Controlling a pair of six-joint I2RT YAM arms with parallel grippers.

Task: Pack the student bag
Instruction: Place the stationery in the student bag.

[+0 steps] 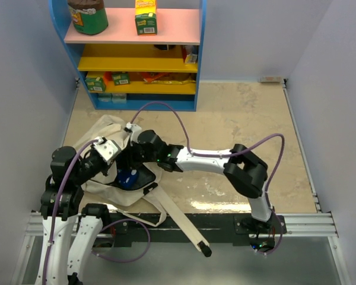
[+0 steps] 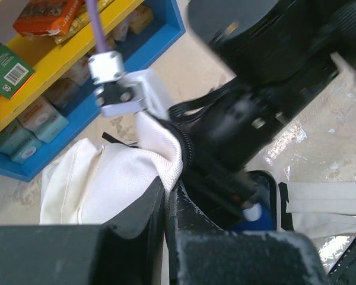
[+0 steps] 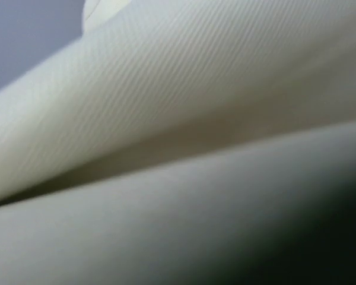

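Where the tabletop [image 1: 243, 119] meets its left near corner, the student bag [image 1: 104, 127] lies slumped and crumpled, its cream canvas bunched up between the two arms and its mouth gaping toward the near edge. A fold of the bag's rim rises straight into the left gripper [image 2: 166, 199]: in the left wrist view the two black fingers [image 2: 136, 225] are pressed together on that fold, with the cloth pinched between them and ballooning out just above. The right gripper [image 1: 133, 155] reaches across from the right and dips into the bag's opening, close beside the left one; its fingertips are buried in the canvas, and the right wrist view shows nothing but blurred cream cloth filling the frame, so I cannot tell whether those jaws are apart or together, nor whether they hold anything. Just under the right arm's tip, a blue object [image 1: 128, 178] shows inside the dark mouth of the bag. From the bag's near side the long beige straps [image 1: 178, 225] trail over the table edge, one ending in a black tip [image 1: 206, 252]. Well beyond the bag, against the far wall, stands a blue shelf unit [image 1: 200, 53] stocked with boxes and packets.
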